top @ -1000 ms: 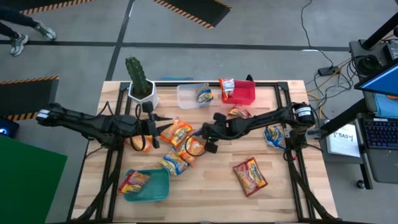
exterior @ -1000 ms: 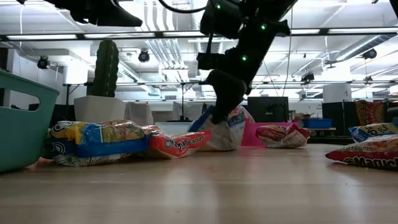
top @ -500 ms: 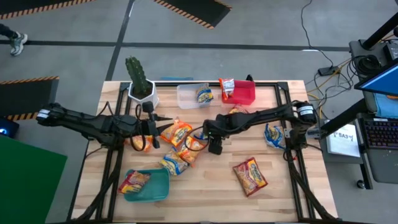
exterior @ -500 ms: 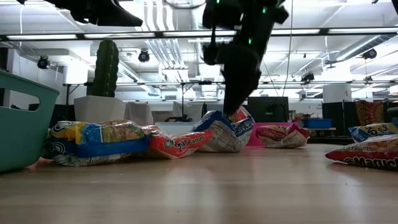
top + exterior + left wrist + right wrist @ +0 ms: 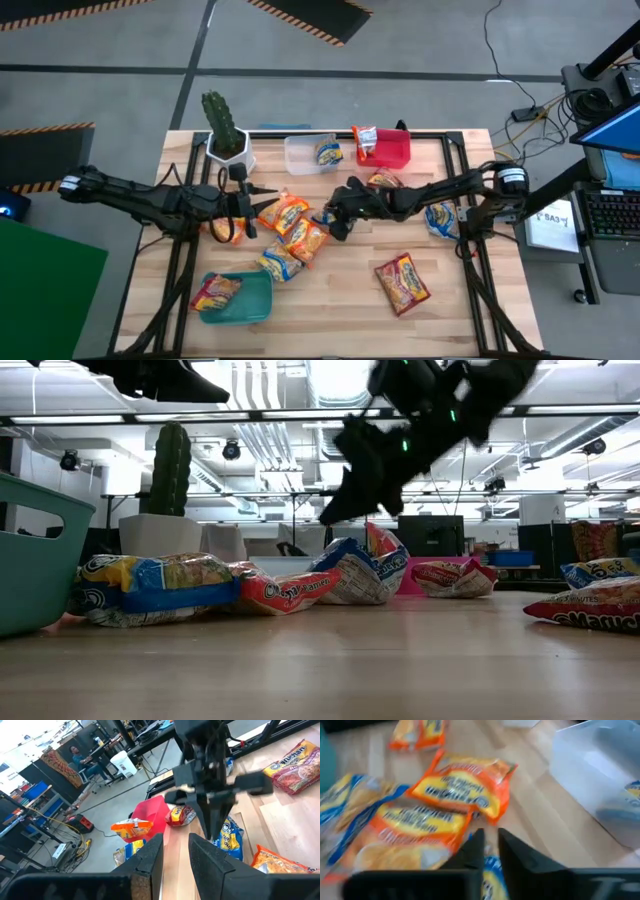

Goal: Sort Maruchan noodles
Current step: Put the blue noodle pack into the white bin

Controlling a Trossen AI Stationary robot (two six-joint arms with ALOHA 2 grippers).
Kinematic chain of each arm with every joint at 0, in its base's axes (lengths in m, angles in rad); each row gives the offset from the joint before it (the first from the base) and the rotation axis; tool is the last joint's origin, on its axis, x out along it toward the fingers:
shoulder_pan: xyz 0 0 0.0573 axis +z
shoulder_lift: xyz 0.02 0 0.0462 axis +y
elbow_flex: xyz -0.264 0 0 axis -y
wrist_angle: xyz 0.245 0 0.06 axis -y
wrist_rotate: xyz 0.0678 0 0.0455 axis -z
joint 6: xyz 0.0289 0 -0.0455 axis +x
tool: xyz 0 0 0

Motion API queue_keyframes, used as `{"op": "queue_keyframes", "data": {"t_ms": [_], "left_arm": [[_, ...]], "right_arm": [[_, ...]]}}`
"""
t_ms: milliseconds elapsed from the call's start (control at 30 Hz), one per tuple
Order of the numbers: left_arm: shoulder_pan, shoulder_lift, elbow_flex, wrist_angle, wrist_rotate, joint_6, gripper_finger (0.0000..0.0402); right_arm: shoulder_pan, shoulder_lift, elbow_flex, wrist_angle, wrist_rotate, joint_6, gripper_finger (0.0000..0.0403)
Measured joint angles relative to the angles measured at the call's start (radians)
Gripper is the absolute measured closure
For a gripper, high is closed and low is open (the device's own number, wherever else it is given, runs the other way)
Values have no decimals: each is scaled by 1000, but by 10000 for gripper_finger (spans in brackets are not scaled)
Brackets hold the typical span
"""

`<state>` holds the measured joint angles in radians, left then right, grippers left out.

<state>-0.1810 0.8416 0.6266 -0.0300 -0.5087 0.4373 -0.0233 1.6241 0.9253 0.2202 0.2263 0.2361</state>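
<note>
From above, the right gripper [image 5: 338, 226] is being held over the middle of the worktop [image 5: 340, 300], beside the orange packets [image 5: 295, 232]; more noodle packets are lying in the teal bin [image 5: 232, 298], the clear bin [image 5: 312, 152] and the red bin [image 5: 385, 146]. The left gripper [image 5: 247, 203] is being held near the cactus pot [image 5: 227, 146].

At worktop level, the right arm is hanging above the blue-white packet [image 5: 358, 572], apparently apart from it.

In the left wrist view, its fingers [image 5: 150, 857] are being kept slightly parted, grasping nothing.

In the right wrist view, the fingers [image 5: 476, 851] are being pressed nearly together, seemingly empty. A crinkly wrapper could be slipping free, or a neighbouring packet could be dragged along.
</note>
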Motion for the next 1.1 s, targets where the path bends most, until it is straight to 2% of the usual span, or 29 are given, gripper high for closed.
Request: {"op": "queue_keyframes", "data": {"t_ms": [100,200,467,700,800,1100], "left_arm": [[0,0,0,0,0,0,326],[0,0,0,0,0,3,326],[0,4,0,0,0,7,326],[0,5,0,0,0,7,326],[0,5,0,0,0,7,326],[0,5,0,0,0,7,326]], "right_arm": [[-8,45,-102,240,10,47,388],[-8,99,-155,358,10,83,393],[4,217,-160,402,7,94,394],[13,122,-163,381,3,63,394],[36,95,-161,364,-45,60,394],[71,129,-170,276,-123,161,394]]}}
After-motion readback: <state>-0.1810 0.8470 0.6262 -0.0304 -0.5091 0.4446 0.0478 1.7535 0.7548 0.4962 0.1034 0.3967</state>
